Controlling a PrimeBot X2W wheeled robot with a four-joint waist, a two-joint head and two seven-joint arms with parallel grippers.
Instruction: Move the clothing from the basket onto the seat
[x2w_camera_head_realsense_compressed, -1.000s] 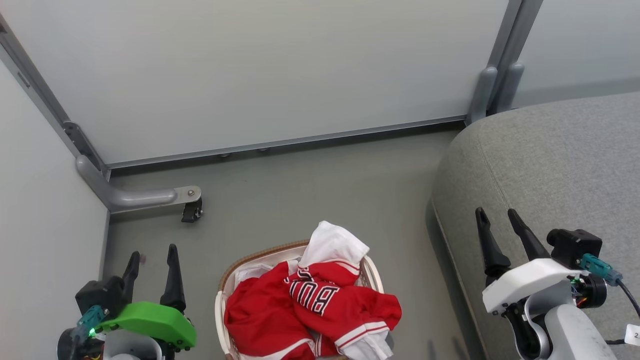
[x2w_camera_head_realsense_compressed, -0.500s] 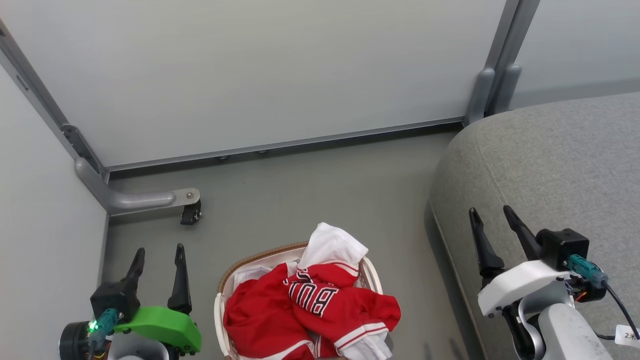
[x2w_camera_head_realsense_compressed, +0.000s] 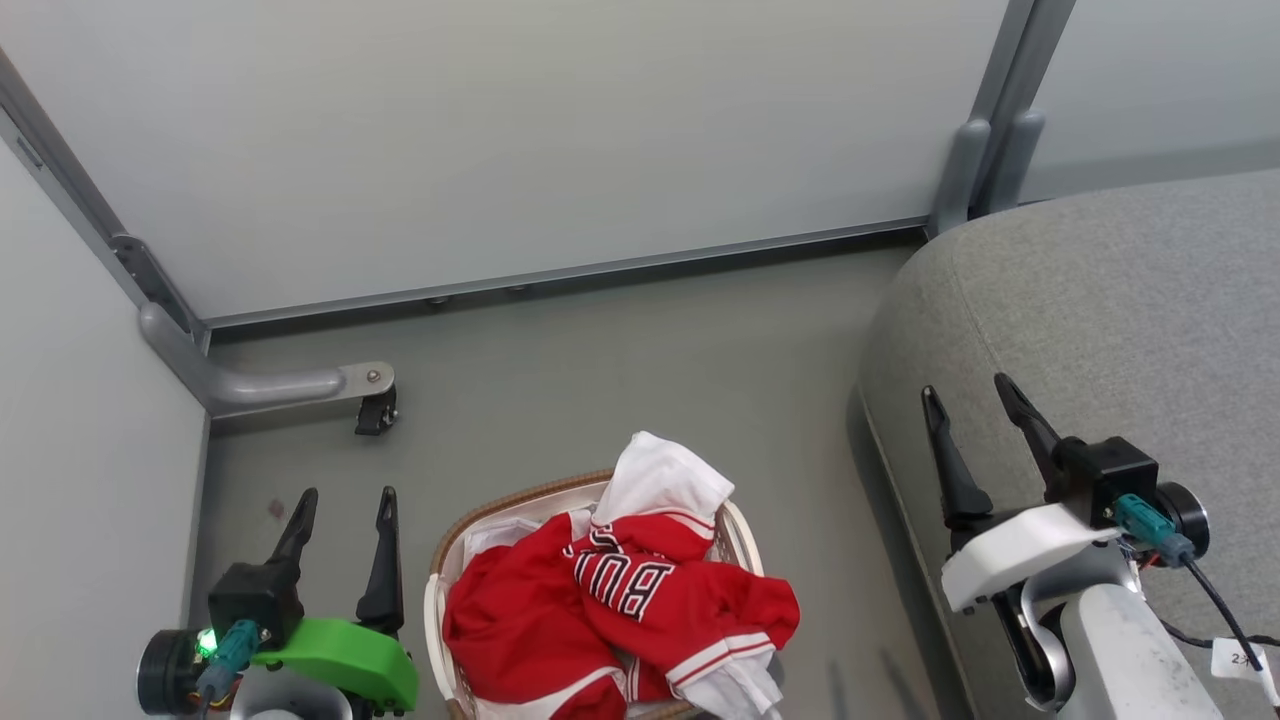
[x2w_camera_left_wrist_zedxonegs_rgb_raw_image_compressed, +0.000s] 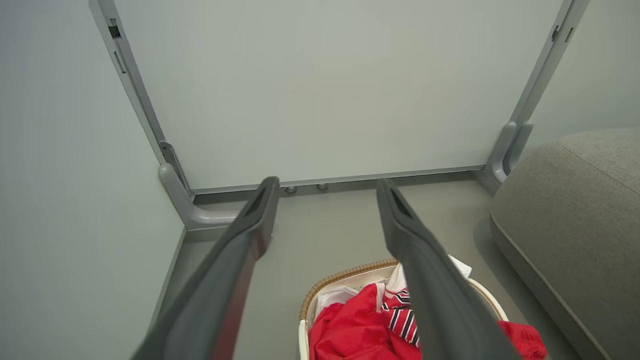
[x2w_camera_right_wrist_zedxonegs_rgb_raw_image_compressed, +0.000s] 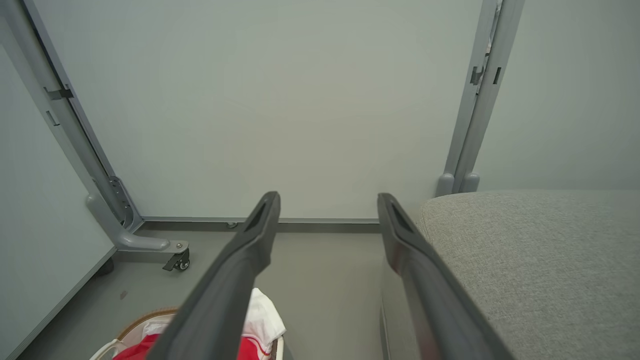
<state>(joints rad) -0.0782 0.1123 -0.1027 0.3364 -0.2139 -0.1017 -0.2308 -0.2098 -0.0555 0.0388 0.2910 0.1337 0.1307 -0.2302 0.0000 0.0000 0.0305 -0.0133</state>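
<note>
While the clothing (x2w_camera_head_realsense_compressed: 520, 630) is lying heaped in the basket (x2w_camera_head_realsense_compressed: 505, 498) on the floor (x2w_camera_head_realsense_compressed: 640, 380) beside the seat (x2w_camera_head_realsense_compressed: 1120, 300), we are holding our left gripper (x2w_camera_head_realsense_compressed: 347, 492) and right gripper (x2w_camera_head_realsense_compressed: 966, 386) spread wide and empty, flanking the basket.

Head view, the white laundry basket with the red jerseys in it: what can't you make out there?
1. Oval white perforated plastic basket with brown woven rim: its near end is cut off by the head view's bottom edge.
2. Red jerseys with white trim: head view, they lie piled and overlapping, so their number stays unclear.
3. Black white-outlined letters: head view, a fold hides part of the word.
</note>
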